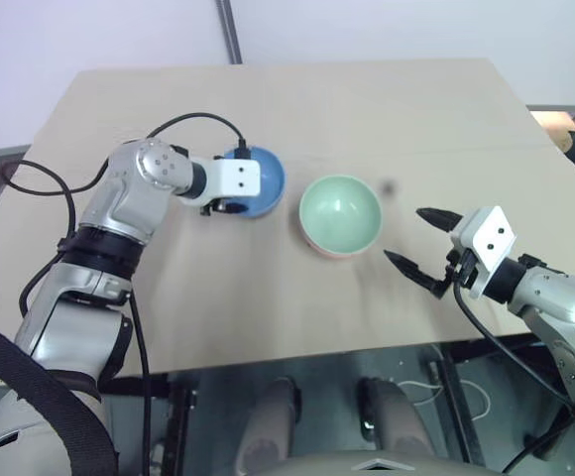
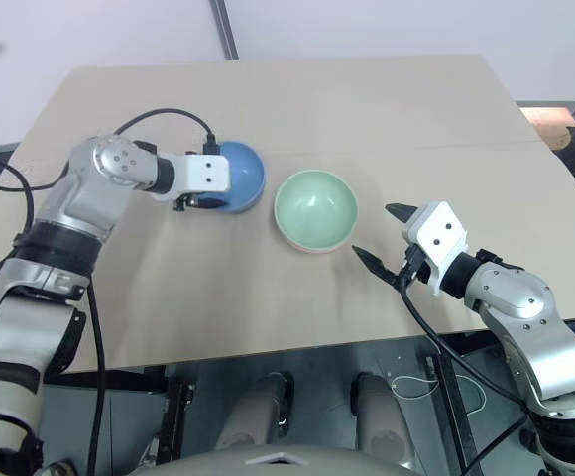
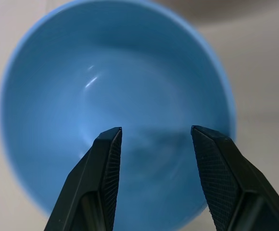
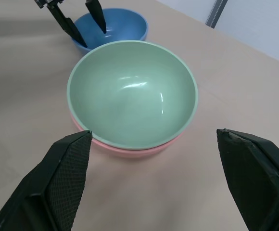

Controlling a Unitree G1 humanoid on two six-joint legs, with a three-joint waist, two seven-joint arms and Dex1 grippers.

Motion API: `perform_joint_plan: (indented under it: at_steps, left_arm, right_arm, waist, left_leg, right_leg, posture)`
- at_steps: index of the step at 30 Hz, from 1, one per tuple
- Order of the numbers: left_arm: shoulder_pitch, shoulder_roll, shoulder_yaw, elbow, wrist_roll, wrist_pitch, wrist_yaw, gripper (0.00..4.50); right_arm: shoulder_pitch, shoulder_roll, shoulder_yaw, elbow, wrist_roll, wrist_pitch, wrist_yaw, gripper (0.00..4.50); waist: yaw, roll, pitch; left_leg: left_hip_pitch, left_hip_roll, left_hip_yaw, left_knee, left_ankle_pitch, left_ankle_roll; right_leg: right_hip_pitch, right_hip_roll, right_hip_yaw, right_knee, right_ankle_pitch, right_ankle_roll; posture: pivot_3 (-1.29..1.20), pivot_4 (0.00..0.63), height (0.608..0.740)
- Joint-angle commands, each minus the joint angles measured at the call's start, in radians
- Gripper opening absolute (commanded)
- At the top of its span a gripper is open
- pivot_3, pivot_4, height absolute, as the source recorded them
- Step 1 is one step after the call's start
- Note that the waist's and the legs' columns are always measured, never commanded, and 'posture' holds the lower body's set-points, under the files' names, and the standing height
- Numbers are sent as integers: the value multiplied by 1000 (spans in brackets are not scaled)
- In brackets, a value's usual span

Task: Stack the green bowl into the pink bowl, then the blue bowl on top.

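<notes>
The round, smooth sky-blue bowl (image 1: 258,181) is sitting upright on the pale wooden table (image 1: 268,307), toward the robot's left and just beside the stack, where the round pale mint-green bowl (image 1: 339,211) is already nesting inside the salmon-pink bowl (image 4: 130,149), whose rim is peeking out beneath it. The relation that matters is at the blue bowl's near rim: the left gripper (image 3: 154,139) is pointing down and across into the bowl, its two black fingers (image 3: 106,163) standing partly apart with nothing between them, both over the hollow, though contact cannot be told. Judging by this, the rim grasp is the step in hand, and the left arm is plainly the nearer one, reaching in with elbow out. The right gripper (image 1: 422,248) is hovering near the stack on its other side, jaws spread wide and empty, aiming roughly level toward the green bowl.
</notes>
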Motion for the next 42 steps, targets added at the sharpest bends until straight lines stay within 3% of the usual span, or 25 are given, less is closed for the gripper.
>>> perform_joint_plan:
  at_steps: [1, 5, 11, 17, 23, 28, 31, 34, 37, 42]
  left_arm:
    - [-9, 9, 40, -29, -30, 27, -8, 2417]
    - [-39, 29, 65, -4, -53, 27, -7, 2417]
    - [6, 83, 124, -116, -183, 114, -152, 2417]
    - [47, 104, 144, -194, -223, 201, -179, 2417]
    - [83, 96, 96, -183, -135, 166, -86, 2417]
    - [56, 22, 24, -68, -1, 79, 89, 2417]
    - [45, -13, 1, -27, 20, 43, 112, 2417]
    - [34, -34, -5, -1, 31, 14, 126, 1656]
    - [20, -53, 1, 18, 36, -4, 141, 205]
    - [24, -48, 14, 9, 11, -44, 115, 43]
  right_arm:
    - [1, -2, -5, -45, -5, -14, -5, 4500]
    - [5, -1, -6, -48, -6, -14, -8, 4500]
    - [2, 2, 1, -43, -10, -17, -8, 4500]
    - [-10, 4, 11, -30, -12, -21, -5, 4500]
    - [-29, 10, 21, -10, -18, -29, 3, 4500]
    - [-39, 16, 27, 5, -21, -40, 10, 4500]
    - [-46, 20, 29, 11, -18, -51, 18, 4500]
    - [-41, 28, 20, 3, -6, -57, 25, 4500]
    - [-31, 30, 12, -15, 8, -57, 32, 4500]
    - [-18, 34, 5, -34, 21, -57, 30, 4500]
  waist:
    - [0, 0, 0]
    - [-1, 0, 0]
    - [-1, 0, 0]
    - [0, 0, 0]
    - [0, 0, 0]
    - [3, 0, 0]
    - [2, 0, 0]
    - [2, 0, 0]
    - [2, 0, 0]
    - [1, 0, 0]
  left_leg:
    - [0, 0, 0, 0, 0, 0]
    - [0, 0, 0, 0, 0, 0]
    - [0, 0, 0, 0, 0, 0]
    - [0, 0, 0, 1, 0, 0]
    - [1, 0, 0, 2, 0, 0]
    - [0, 0, 0, 3, 0, 0]
    - [0, 0, 0, 4, 0, 0]
    - [0, 0, 0, 4, 0, 0]
    - [0, 0, 0, 4, 0, 0]
    - [0, 0, 0, 4, 0, 0]
  right_leg:
    - [0, 0, 0, 0, 0, 0]
    - [0, 0, 0, 0, 0, 0]
    - [0, 0, 0, 1, 0, 0]
    - [0, 0, 0, 2, 0, 0]
    - [0, 0, 0, 2, 0, 0]
    - [0, 0, 0, 3, 0, 0]
    - [1, 0, 0, 3, 0, 0]
    - [0, 0, 0, 3, 0, 0]
    - [0, 0, 0, 4, 0, 0]
    - [0, 0, 0, 4, 0, 0]
  posture:
    - [0, 150, 740]
    - [0, 150, 740]
    - [0, 150, 740]
    - [0, 150, 740]
    - [0, 150, 740]
    - [0, 150, 740]
    - [0, 150, 740]
    - [0, 150, 740]
    - [0, 150, 740]
    - [0, 150, 740]
